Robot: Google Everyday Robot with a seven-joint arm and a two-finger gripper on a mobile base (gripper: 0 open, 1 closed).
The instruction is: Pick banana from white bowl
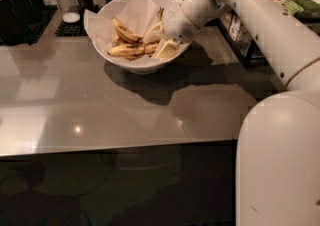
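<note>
Since the banana [127,50] lies low in the white bowl [142,66], among shorter bananas [124,32], my gripper [162,41] sits inside the right rim, angled down toward it; jaws: cannot tell.

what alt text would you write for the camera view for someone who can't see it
A white robot arm reaches from the right of the picture into a large paper-lined white bowl on a grey counter, its gripper low among the other bananas, beside a long brown-mottled banana.
</note>
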